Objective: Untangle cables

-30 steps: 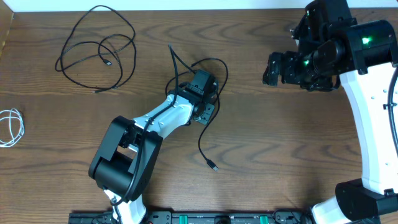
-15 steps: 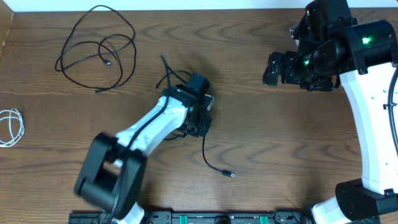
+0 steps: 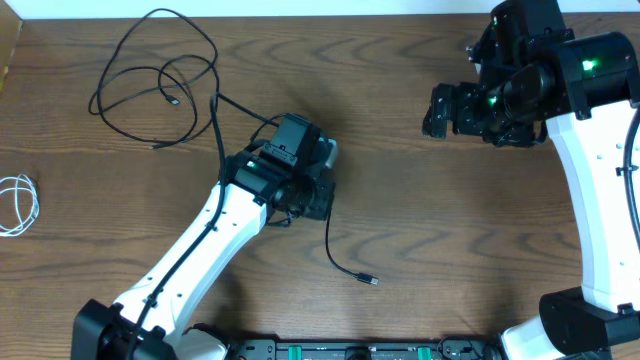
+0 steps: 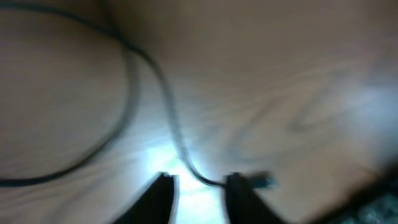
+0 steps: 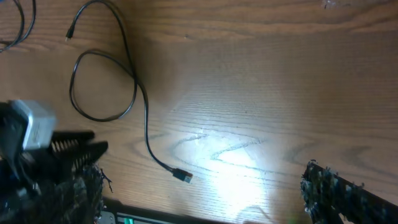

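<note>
One black cable [image 3: 328, 240] lies on the table below my left gripper [image 3: 312, 200], with a tail ending in a plug [image 3: 371, 281]. The left wrist view is blurred. It shows my left fingers [image 4: 202, 196] a narrow gap apart, with that cable [image 4: 171, 118] lying on the table beyond them. A second black cable [image 3: 150, 75] lies looped at the far left. The white cable [image 3: 18, 205] lies coiled at the left edge. My right gripper [image 3: 440, 110] is open, empty and raised, its fingers [image 5: 199, 199] above bare table.
The dark wooden table [image 3: 450, 230] carries only the cables. A black rail [image 3: 350, 350] runs along its front edge. My right arm's white links [image 3: 590, 200] stand along the right side.
My left arm has stretched out flatter and its gripper has moved up and slightly toward the front. The arm's own cable swung left and the black cable's plug end slid right.
</note>
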Controlling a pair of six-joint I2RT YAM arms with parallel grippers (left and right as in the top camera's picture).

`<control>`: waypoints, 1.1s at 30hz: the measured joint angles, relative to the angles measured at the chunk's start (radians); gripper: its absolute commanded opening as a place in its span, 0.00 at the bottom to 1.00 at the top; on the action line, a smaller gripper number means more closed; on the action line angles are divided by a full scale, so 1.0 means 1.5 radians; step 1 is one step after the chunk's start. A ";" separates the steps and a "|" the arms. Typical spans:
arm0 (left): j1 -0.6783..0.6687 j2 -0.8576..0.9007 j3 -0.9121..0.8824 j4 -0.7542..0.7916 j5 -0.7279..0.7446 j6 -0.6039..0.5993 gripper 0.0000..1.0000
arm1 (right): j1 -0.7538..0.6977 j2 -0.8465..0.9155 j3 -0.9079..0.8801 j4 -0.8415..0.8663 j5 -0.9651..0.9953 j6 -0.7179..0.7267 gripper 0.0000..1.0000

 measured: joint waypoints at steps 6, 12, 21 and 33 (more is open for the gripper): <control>0.022 0.014 0.000 0.066 -0.099 -0.070 0.48 | 0.000 0.000 0.000 0.000 0.000 0.000 0.99; 0.093 0.024 0.087 -0.021 -0.099 -0.104 0.52 | 0.000 0.000 0.000 0.000 0.000 0.000 0.99; 0.152 0.109 0.245 -0.124 -0.063 -0.104 0.70 | 0.000 0.000 0.000 0.000 0.000 0.000 0.99; 0.139 0.282 0.248 0.093 -0.046 -0.113 0.79 | 0.000 0.000 0.000 0.000 0.000 0.000 0.99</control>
